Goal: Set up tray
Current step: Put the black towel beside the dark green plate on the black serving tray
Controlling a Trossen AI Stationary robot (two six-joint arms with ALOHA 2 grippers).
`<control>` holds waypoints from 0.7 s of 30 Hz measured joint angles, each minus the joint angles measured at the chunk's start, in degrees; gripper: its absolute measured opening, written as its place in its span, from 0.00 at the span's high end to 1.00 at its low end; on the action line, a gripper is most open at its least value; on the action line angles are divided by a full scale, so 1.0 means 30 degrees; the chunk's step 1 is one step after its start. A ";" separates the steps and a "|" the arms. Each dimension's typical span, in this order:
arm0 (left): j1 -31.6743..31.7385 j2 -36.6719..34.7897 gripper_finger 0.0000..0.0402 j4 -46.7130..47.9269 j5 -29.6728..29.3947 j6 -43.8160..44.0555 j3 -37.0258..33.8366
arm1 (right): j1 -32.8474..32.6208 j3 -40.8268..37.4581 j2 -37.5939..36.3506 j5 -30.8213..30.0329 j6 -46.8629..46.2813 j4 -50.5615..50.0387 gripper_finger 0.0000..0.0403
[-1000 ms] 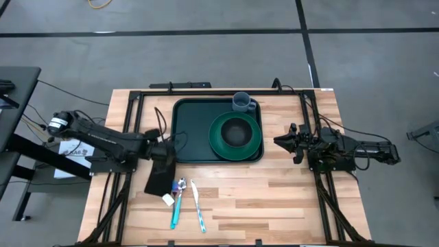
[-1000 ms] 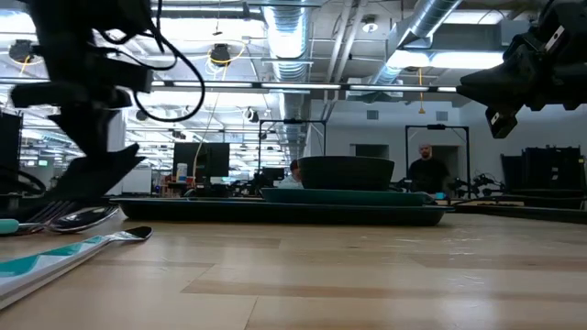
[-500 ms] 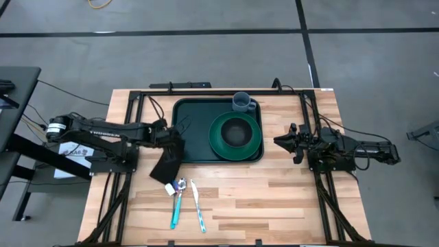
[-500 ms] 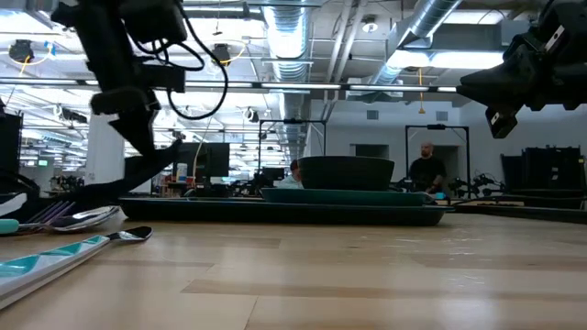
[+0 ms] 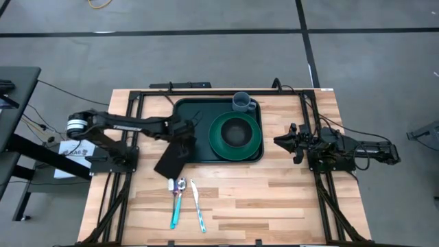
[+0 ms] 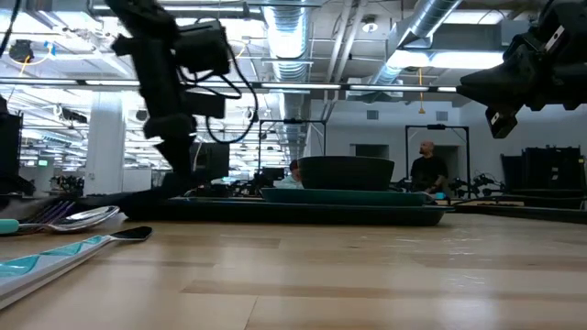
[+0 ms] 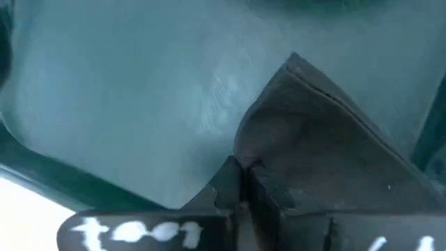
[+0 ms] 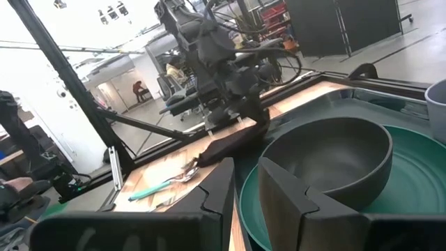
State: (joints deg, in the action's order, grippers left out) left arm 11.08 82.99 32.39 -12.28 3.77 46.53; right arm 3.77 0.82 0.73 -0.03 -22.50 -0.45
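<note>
The dark green tray [image 5: 199, 116] lies at the table's far middle. On it sit a round green plate [image 5: 218, 140] with a dark bowl [image 5: 236, 130], and a grey cup [image 5: 241, 101]. My left gripper [image 5: 184, 132] is above the tray's left part, shut on a black napkin [image 5: 170, 159]. The napkin slants down over the tray's near-left rim onto the table. In the left wrist view the napkin [image 7: 327, 153] fills the space before the gripper [image 7: 240, 202], above the tray floor [image 7: 125, 90]. My right gripper [image 5: 280, 142] waits just right of the tray, slightly open, touching nothing. My left gripper pinches the black napkin by its far end [image 7: 265, 174] between both fingers, coming slanting from above and from the table's left. That end is lifted above the tray floor. The napkin's other end [image 5: 163, 170] lies on the table by the tray's near-left corner.
A spoon [image 5: 181, 185], a teal-handled fork [image 5: 175, 209] and a knife [image 5: 197, 204] lie on the bare wood near the napkin's lower end. Black frame rails run along the table's left and right sides. People show far off in the room.
My left gripper has moved toward the table's right and far edges, from beside the tray's left rim to over its left part. It stays shut on the napkin, whose held end came over the tray while its lower end slid along the table after it.
</note>
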 joint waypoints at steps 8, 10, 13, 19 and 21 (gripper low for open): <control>0.1882 0.2726 1.00 0.0252 -0.0004 -0.1677 0.3365 | 0.0000 0.0000 0.0000 0.0007 -0.0002 0.0000 0.85; 0.2479 0.3368 1.00 0.0371 -0.0001 -0.2009 0.3981 | 0.0000 0.0000 0.0000 0.0028 -0.0007 0.0000 0.85; 0.3497 0.4187 1.00 0.0350 -0.0004 -0.2184 0.4661 | 0.0000 0.0000 0.0000 0.0036 -0.0007 0.0000 0.85; 0.5528 0.5306 1.00 0.0543 0.0391 -0.2586 0.5471 | 0.0000 0.0000 0.0000 0.0029 0.0000 0.0000 0.85; 0.6017 0.5480 1.00 0.0543 0.0513 -0.2615 0.5547 | 0.0000 0.0000 0.0000 0.0035 0.0000 0.0000 0.85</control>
State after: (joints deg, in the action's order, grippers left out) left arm 29.13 99.43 34.02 -10.74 -4.07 63.17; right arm 3.77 0.82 0.73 0.07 -22.50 -0.45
